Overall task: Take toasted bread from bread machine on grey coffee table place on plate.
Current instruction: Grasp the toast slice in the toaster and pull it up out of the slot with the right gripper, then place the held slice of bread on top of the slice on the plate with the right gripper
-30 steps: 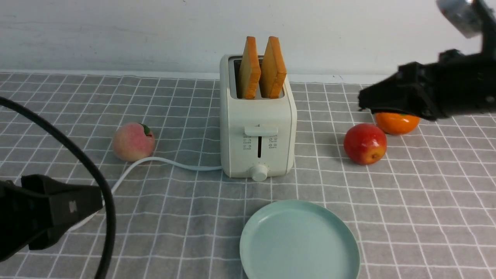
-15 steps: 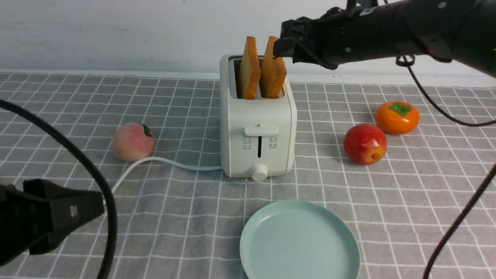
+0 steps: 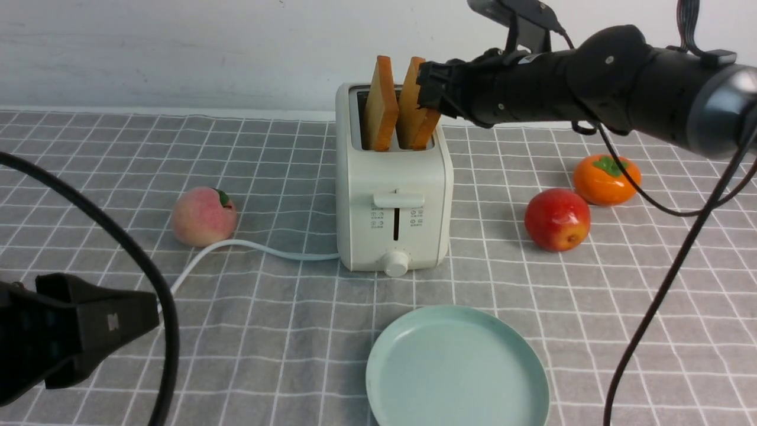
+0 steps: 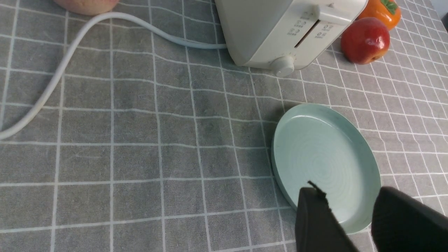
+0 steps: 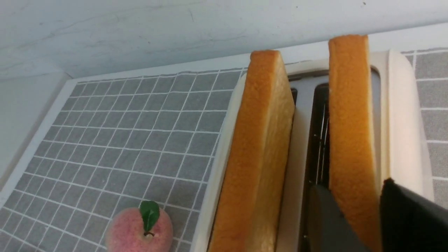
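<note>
Two toasted bread slices stand upright in the cream-white bread machine (image 3: 393,177) on the grey coffee table (image 3: 591,296): a left slice (image 3: 380,103) and a right slice (image 3: 412,112). My right gripper (image 3: 427,89) reaches in from the right and is open, with one finger on each side of the right slice (image 5: 350,122) at its near edge. The left slice (image 5: 259,140) stands free. The mint-green plate (image 3: 455,367) lies empty in front of the toaster. My left gripper (image 3: 151,302) is open and empty, low at the front left; in its wrist view its jaws (image 4: 346,190) hang over the plate's rim (image 4: 350,224).
A peach (image 3: 203,216) lies left of the toaster, beside the white cord (image 3: 260,248). A red apple (image 3: 557,219) and an orange persimmon (image 3: 607,179) lie to the right. A white wall stands close behind the toaster. My right arm's cable hangs at the right.
My right arm swung down and left from above the persimmon to the toaster top. Its jaws now stand around the right slice. The left arm has barely moved.
</note>
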`<state>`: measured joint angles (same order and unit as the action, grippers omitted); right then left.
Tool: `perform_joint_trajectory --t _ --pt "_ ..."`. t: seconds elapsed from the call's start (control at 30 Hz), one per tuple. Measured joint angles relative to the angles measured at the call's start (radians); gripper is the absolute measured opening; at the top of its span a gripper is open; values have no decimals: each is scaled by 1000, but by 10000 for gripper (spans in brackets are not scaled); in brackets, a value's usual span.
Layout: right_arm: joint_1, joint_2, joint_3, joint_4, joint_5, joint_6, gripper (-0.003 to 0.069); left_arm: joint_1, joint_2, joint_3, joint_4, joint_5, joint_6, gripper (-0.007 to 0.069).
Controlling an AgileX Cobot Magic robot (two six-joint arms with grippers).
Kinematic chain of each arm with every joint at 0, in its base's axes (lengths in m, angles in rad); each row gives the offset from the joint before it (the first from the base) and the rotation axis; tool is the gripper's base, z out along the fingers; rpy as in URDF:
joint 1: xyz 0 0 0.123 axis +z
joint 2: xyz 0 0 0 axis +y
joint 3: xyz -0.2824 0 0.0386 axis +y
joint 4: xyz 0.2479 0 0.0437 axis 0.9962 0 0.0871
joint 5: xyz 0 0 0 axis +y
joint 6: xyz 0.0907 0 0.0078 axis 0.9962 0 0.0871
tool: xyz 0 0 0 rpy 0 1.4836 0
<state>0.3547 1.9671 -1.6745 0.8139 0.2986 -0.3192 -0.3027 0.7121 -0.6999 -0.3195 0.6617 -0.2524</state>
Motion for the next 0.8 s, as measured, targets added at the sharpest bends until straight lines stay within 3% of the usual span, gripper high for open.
perform_joint_trajectory --t 0.13,0.57,0.8 --pt "0 1 -27 15 54 0 31 0 0 0 -2 1 0 238" --pt "-47 -139 -119 -21 254 -68 30 0 0 0 -3 16 0 238" --pt "-181 -343 -129 -100 586 -54 30 0 0 0 -3 40 0 238"
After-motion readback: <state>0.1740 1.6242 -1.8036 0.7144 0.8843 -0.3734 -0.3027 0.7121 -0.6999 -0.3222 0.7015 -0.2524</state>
